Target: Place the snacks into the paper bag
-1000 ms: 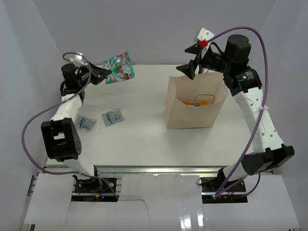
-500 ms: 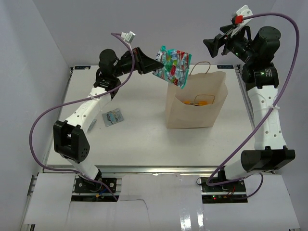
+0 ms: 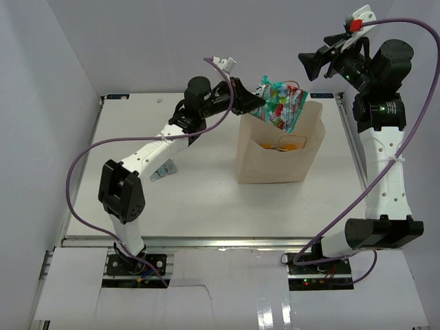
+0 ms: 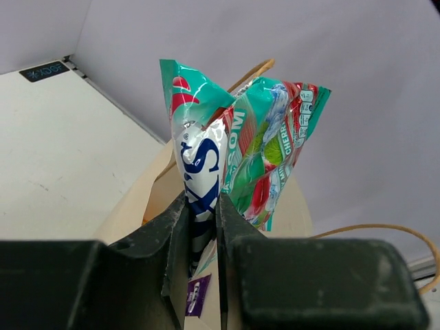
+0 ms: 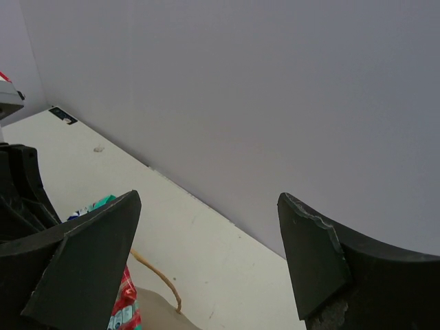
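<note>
One teal packet [image 4: 261, 151] pinched by left fingers [image 4: 172, 237] above one bag [image 3: 275, 163]; right fingers [image 5: 89, 254] spread.

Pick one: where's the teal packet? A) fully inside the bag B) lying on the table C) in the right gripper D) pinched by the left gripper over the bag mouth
D: left gripper is shut on the teal packet above the paper bag; right gripper is open, empty.

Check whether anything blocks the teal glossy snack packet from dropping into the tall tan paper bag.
Nothing visible does. The left gripper holds the teal glossy snack packet over the open mouth of the tall tan paper bag; a twisted handle rises behind it. The open right gripper is off to the side.
</note>
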Available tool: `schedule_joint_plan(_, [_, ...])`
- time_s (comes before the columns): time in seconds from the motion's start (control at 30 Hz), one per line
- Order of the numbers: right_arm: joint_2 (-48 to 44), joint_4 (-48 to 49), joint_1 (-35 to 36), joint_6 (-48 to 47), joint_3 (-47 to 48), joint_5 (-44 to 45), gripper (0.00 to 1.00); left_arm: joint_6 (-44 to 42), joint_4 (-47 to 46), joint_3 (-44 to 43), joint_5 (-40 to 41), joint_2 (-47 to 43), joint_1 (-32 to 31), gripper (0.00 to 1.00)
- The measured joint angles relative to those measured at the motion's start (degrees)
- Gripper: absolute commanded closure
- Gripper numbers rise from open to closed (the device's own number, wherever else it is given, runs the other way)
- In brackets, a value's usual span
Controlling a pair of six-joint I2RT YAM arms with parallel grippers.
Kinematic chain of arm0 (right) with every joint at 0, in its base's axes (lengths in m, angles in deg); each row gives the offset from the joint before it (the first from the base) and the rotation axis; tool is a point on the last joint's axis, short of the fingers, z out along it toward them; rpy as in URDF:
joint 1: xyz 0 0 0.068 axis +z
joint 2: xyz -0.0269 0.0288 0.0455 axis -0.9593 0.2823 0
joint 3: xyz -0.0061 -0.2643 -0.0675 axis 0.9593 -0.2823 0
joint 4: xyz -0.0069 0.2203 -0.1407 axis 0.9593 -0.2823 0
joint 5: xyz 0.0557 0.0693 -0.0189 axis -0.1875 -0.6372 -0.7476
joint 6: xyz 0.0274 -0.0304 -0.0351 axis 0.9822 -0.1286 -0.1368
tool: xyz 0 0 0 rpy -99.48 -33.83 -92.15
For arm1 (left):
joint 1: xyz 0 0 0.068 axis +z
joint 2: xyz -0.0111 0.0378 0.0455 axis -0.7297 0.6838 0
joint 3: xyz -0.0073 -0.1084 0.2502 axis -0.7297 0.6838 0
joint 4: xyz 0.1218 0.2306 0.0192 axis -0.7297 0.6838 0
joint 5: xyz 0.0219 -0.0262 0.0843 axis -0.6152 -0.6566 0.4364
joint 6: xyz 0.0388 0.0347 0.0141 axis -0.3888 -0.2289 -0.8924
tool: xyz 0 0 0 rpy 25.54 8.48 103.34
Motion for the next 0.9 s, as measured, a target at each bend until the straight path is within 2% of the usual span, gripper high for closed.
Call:
schedule_joint_plan(0.03, [0.0, 0.0, -0.1, 0.1, 0.0, 0.0, 0.13, -0.7, 0.9, 0.0, 0.3, 0.0, -0.3, 0.67])
schedule_joint_plan(0.07, [-0.1, 0.0, -0.2, 0.2, 0.0, 0.0, 0.13, -1.2, 1.3, 0.0, 0.4, 0.0, -0.5, 0.53])
schedule_joint_plan(0.1, [-0.1, 0.1, -0.3, 0.3, 0.0, 0.0, 0.13, -1.6, 1.4, 0.0, 0.5, 0.0, -0.7, 0.46])
schedule_joint_plan(0.23, [-0.1, 0.3, -0.4, 0.9, -0.2, -0.5, 0.13, -2.1, 1.8, -1.2, 0.6, 0.0, -0.8, 0.34])
schedule_joint_plan(0.43, [-0.1, 0.9, -0.5, 1.7, -0.2, -4.5, 0.13, -2.9, 3.2, -6.1, 1.1, 0.0, -0.8, 0.33])
schedule_joint_plan(0.57, [1.3, 1.4, 0.4, 2.2, 0.8, -10.2, 0.13, -7.4, 9.1, -11.9, 5.6, -0.3, -0.6, 0.32])
schedule_joint_plan(0.67, [6.1, -1.5, 4.4, 0.7, 6.7, -12.0, 0.14, -12.1, 15.9, -13.0, 11.7, -3.7, 0.5, 0.3])
schedule_joint_plan(0.73, [10.4, -4.0, 9.0, -1.5, 11.1, -12.3, 0.14, -14.7, 19.9, -9.6, 17.1, -9.0, 2.9, 0.26])
schedule_joint_plan(0.9, [20.9, -10.9, 20.2, -4.6, 18.2, -10.5, 0.18, -19.4, 25.5, 10.5, 34.9, -31.8, 10.5, 0.2])
